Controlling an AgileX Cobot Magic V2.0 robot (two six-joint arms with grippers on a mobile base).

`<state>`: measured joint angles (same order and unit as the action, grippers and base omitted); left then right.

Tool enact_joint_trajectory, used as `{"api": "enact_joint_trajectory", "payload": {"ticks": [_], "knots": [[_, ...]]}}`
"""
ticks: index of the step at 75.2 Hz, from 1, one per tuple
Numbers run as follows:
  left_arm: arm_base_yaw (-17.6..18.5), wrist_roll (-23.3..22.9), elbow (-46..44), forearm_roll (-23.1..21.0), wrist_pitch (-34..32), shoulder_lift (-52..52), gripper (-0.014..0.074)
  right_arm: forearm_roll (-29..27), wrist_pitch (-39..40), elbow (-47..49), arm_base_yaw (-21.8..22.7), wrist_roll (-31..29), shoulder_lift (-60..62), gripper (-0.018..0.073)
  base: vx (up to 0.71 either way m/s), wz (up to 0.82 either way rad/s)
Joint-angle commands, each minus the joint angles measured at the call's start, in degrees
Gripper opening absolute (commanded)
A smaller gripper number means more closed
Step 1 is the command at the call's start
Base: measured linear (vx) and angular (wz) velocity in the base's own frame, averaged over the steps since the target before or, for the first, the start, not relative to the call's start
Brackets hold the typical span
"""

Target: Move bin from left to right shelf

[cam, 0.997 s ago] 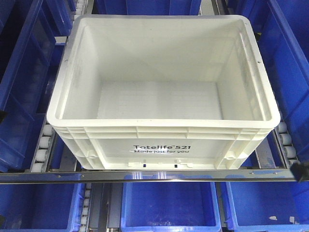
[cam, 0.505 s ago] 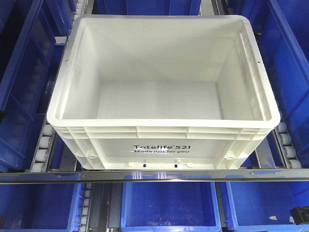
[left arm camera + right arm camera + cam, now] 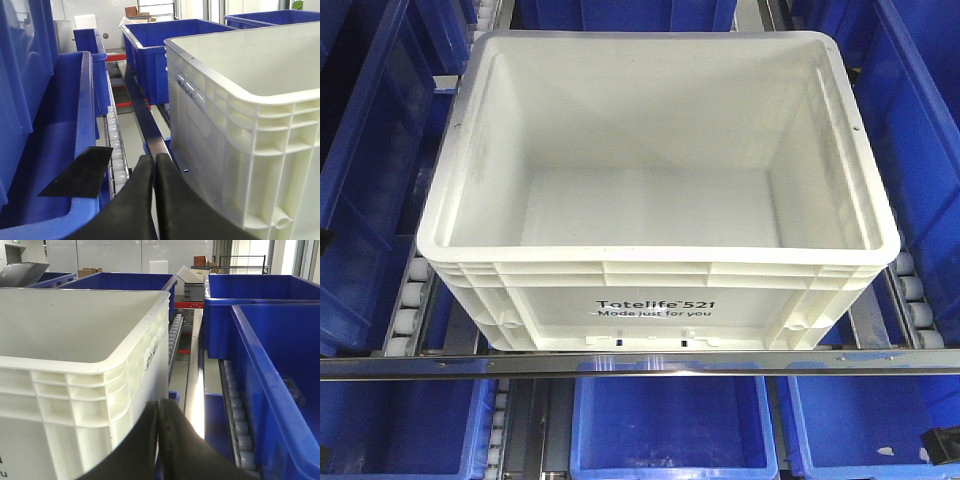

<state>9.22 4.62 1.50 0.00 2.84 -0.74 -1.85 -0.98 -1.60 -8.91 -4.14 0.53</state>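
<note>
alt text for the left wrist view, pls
A white bin fills the right side, standing on a roller shelf between blue bins. The left claw, black fingers pressed shut and holding nothing, sits low in front beside the white bin's corner.

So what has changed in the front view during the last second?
A dark part at the right edge, probably of the right arm, dropped from the level of the shelf rail to the lower right corner, then held there. Nothing was grasped or released. The bin did not move.
</note>
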Motion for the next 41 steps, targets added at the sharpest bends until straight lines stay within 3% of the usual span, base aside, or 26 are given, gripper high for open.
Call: {"api": "enact_joint_trajectory", "payload": {"ticks": [1,41], "knots": [[0.0,-0.5,-1.0,0.0,-4.1,-0.7,-0.0007,0.5,4.0,-1.0,0.0,-0.5,0.6,-0.0008,0.0,0.0],[0.0,-0.5,-1.0,0.0,-4.1,-0.7,-0.0006,0.5,4.0,-1.0,0.0,-0.5,0.6,-0.0008,0.0,0.0]]}}
